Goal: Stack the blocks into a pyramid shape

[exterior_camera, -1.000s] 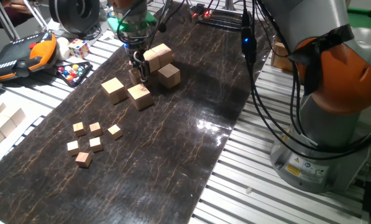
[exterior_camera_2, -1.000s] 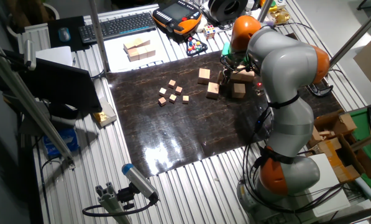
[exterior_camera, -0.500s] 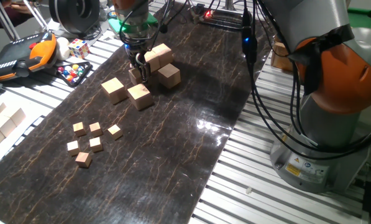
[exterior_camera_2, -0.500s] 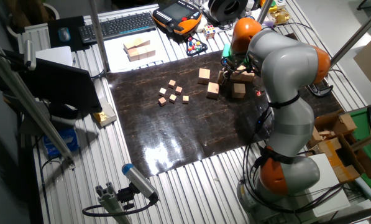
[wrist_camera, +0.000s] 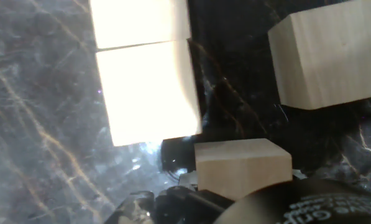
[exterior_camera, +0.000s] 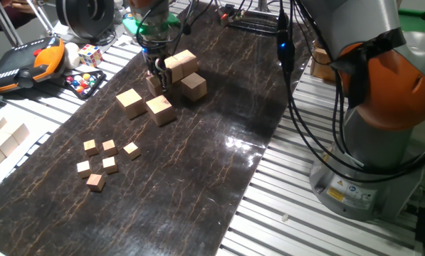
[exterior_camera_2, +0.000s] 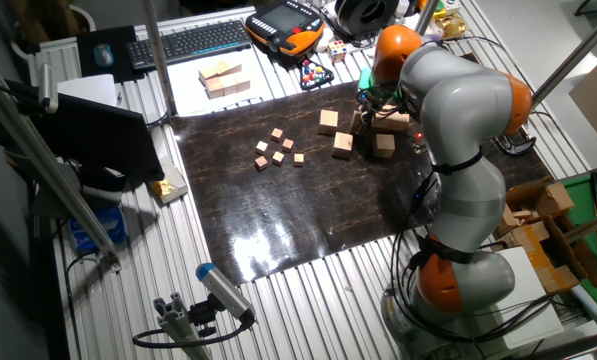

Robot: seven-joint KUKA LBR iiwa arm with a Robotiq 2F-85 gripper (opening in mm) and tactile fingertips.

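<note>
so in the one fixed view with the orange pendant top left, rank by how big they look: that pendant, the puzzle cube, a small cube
1. orange pendant
2. puzzle cube
3. small cube, though it sits nearer the camera, so only slightly smaller-looking

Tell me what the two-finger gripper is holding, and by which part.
The gripper is shut on a light-tan wooden block, clamped by opposite side faces; its top is hidden under the hand.

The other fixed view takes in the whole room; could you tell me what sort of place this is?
Probably a robotics lab: an aluminium-profile table, a computer keyboard and an orange teach pendant beside the KUKA arm.
</note>
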